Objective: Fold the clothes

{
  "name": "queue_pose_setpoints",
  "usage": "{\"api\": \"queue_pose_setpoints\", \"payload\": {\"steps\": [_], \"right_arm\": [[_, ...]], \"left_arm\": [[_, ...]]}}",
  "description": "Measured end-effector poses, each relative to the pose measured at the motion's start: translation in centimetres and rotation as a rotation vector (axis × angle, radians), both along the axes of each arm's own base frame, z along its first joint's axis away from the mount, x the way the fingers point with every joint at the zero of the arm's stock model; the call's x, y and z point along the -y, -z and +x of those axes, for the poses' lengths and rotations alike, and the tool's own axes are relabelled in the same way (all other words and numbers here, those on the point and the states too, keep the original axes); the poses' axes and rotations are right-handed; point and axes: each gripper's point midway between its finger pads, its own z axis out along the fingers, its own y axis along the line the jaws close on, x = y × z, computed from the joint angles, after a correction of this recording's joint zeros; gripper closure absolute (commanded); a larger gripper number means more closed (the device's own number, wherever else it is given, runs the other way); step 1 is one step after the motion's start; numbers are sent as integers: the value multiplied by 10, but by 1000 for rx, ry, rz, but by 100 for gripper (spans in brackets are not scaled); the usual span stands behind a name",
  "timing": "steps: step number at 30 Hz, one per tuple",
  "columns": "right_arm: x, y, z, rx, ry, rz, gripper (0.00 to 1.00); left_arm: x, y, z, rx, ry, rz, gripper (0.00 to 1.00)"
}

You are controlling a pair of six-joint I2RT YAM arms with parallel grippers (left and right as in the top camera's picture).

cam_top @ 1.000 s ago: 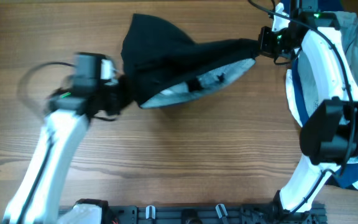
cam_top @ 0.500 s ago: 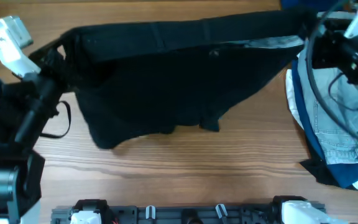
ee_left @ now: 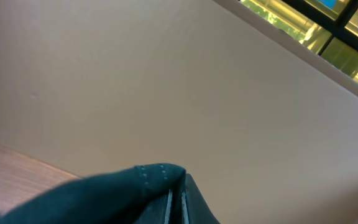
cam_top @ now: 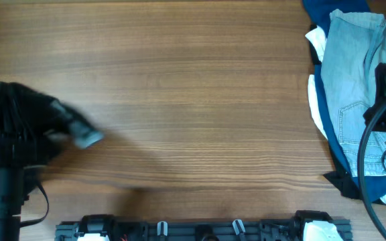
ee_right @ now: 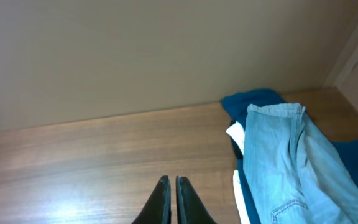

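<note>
Since black cloth bunches over and just left of the left gripper (ee_left: 176,208) in its wrist view, I judge that its fingers, pressed narrow, are pinching the shorts (ee_left: 104,199) there. The rest of the garment falls out of sight below them, and the overhead shows only a dark blur at that arm, so I cannot tell how much dangles. Such cloth looks light, soft and limp: from one pinch it will droop into a rope rather than hang flat, and a thin layer may slide out of the fingers. The stitched waistband, being thicker, seems the surer place to take hold, at two corners well apart so the shorts spread. Bare table (cam_top: 200,100) lies ahead of both grippers, with room to lay them down. The right gripper (ee_right: 170,202) has its fingers almost touching and no cloth shows between them; whether a thin edge is caught there I cannot say. To its right sits the pile (ee_right: 253,102), with denim (ee_right: 284,155) on top, likely stiffer and heavier.
</note>
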Motion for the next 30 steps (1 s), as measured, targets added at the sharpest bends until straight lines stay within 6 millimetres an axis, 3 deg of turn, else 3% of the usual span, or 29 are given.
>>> {"api": "queue_pose_setpoints", "payload": {"steps": [3, 5, 8, 9, 11, 13, 15, 17, 19, 22, 25, 30], "right_arm": [[-4, 14, 19, -63, -33, 8, 73], [-11, 37, 50, -157, -86, 35, 69], [-27, 73, 89, -278, -204, 74, 61], [-32, 79, 96, -297, -234, 84, 60], [-46, 96, 109, -345, -335, 114, 59], [-57, 105, 118, -370, -403, 146, 57], [-75, 124, 134, -420, -489, 196, 50], [-95, 134, 147, -431, -568, 226, 44], [-131, 158, 164, -481, -680, 273, 42], [-177, 187, 185, -518, -797, 340, 42], [-213, 211, 187, -589, -884, 422, 41], [-241, 211, 183, -588, -922, 427, 37]], "left_arm": [[1, 10, 15, -51, 4, 0, 96], [1, 25, 49, -129, 8, 0, 96], [8, 39, 118, -182, 50, 0, 96], [14, 36, 147, -153, 86, 3, 96], [32, 51, 202, -157, 193, 1, 96], [51, 67, 225, -184, 276, -10, 96], [83, 78, 237, -200, 376, -16, 96], [98, 77, 241, -183, 418, -13, 96], [110, 74, 244, -159, 445, -10, 96], [112, 61, 246, -94, 450, -6, 96], [113, 43, 244, -21, 450, -1, 96], [108, 41, 247, -11, 415, -4, 96]]}}
